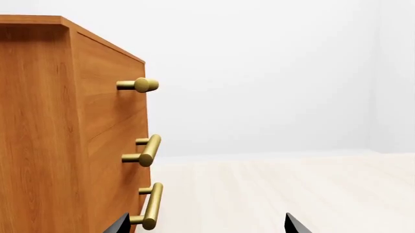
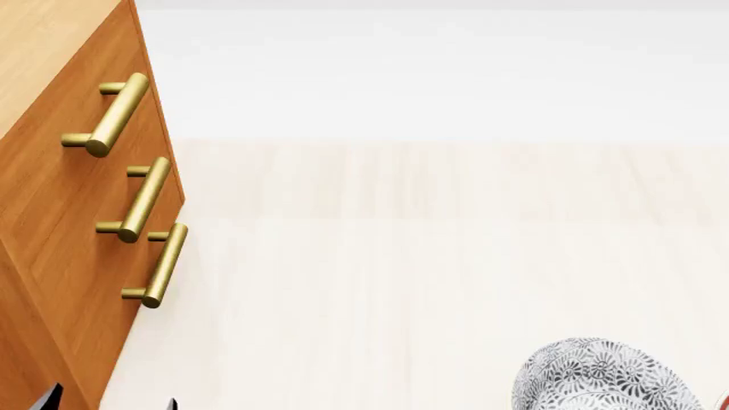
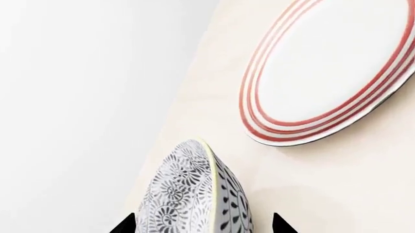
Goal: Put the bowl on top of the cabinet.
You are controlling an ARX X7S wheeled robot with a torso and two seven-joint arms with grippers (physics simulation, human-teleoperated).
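The orange-brown cabinet (image 2: 68, 196) stands at the left of the head view, its three brass handles (image 2: 146, 198) facing the table. My left gripper (image 1: 207, 225) is open beside the cabinet (image 1: 58, 136), one fingertip close to the lowest handle (image 1: 152, 206) and nothing between the tips. The grey-black floral bowl (image 2: 603, 380) shows at the bottom right of the head view, cut by the frame. My right gripper (image 3: 202, 224) is open, and the bowl (image 3: 194, 194) sits edge-on between its fingertips with a gap on each side.
A flat white plate with red rings (image 3: 331, 73) lies on the pale wooden tabletop (image 2: 433, 256) just past the bowl. A white wall stands behind the table. The cabinet's top (image 2: 46, 43) shows at the upper left.
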